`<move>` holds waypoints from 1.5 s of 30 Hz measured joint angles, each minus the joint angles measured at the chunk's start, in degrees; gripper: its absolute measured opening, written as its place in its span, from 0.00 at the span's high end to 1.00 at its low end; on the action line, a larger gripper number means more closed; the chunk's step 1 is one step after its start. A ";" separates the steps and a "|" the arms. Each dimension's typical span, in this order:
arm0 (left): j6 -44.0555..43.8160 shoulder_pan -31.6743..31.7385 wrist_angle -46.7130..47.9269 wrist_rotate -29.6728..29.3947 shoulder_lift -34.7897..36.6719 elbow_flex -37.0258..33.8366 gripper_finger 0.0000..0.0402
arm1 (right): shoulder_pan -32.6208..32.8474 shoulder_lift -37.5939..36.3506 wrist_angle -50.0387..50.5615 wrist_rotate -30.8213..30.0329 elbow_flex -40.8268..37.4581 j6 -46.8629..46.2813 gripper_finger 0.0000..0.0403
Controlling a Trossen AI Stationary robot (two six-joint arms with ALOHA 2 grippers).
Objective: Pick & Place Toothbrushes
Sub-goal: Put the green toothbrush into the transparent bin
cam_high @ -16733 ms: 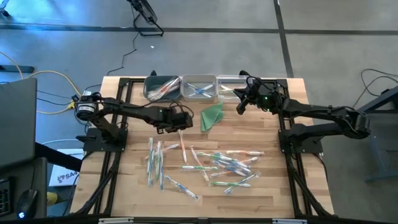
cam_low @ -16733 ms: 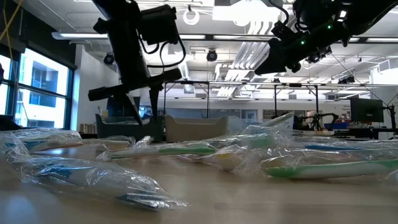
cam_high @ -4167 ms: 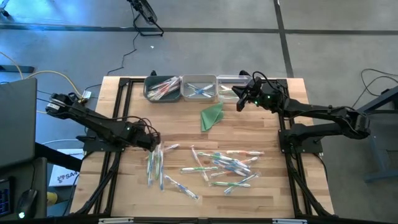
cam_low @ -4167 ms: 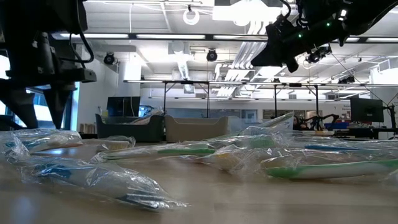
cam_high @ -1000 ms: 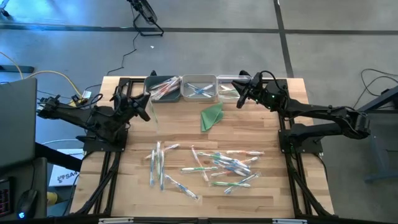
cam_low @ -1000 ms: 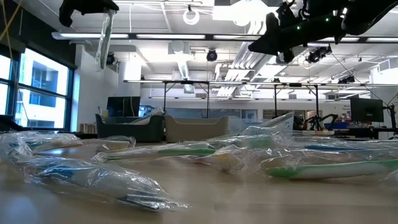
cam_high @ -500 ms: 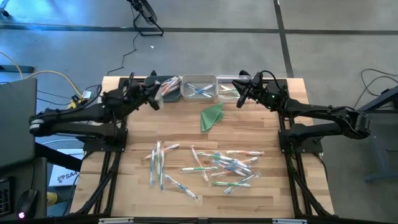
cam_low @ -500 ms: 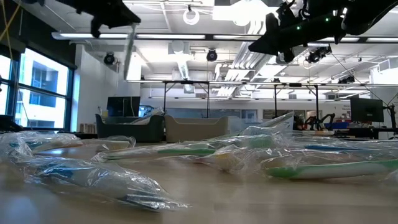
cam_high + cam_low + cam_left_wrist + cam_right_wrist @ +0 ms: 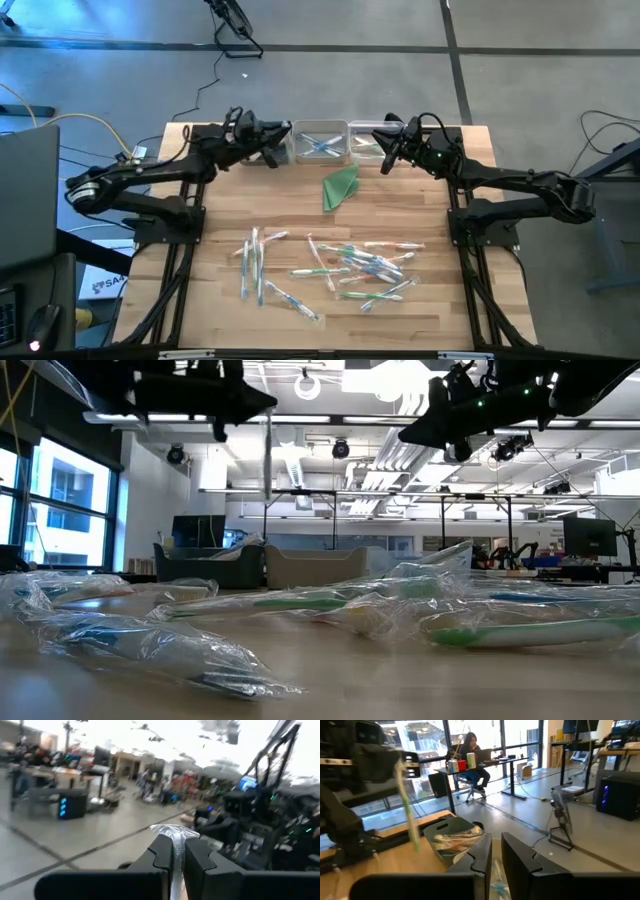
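- Wooden counter (image 9: pixel 400 310) on a grey concrete floor; three bins along its far edge: left bin (image 9: pixel 248 140), middle bin (image 9: pixel 321 140), right bin (image 9: pixel 365 139)
- Loose wrapped toothbrushes (image 9: pixel 340 265) lie scattered across the near half; folded green cloth (image 9: pixel 341 187) beside the bins
- Left gripper (image 9: pixel 272 152) above the left bin; fingers (image 9: pixel 197 860) clamped on one wrapped toothbrush (image 9: pixel 406 805), which hangs downward
- Right gripper (image 9: pixel 386 163) raised beside the right bin; fingers (image 9: pixel 520 860) closed, nothing between them

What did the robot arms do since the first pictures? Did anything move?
The left tool went down to the loose toothbrushes on the table, took hold of a wrapped toothbrush, and carried it up to the far left bin, where it now hangs above it. The right tool stayed shut by the right bin. The green cloth never moved.
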State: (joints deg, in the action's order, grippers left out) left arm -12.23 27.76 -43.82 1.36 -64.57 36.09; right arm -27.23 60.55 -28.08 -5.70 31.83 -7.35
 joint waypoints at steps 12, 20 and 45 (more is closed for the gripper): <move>-1.56 2.61 -3.26 13.39 -11.32 10.95 0.97 | -0.78 10.54 -13.07 9.82 0.00 -4.54 0.75; -4.37 2.61 -1.04 14.89 -14.75 14.66 0.97 | -0.49 21.45 -20.18 15.63 4.78 -5.00 0.50; -6.04 2.59 2.20 14.80 -15.24 14.67 0.97 | 3.61 37.48 -19.39 22.64 22.75 0.14 0.47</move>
State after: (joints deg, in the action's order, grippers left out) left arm -18.26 30.35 -41.63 16.16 -79.81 50.76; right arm -23.62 98.04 -47.46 16.95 54.59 -7.20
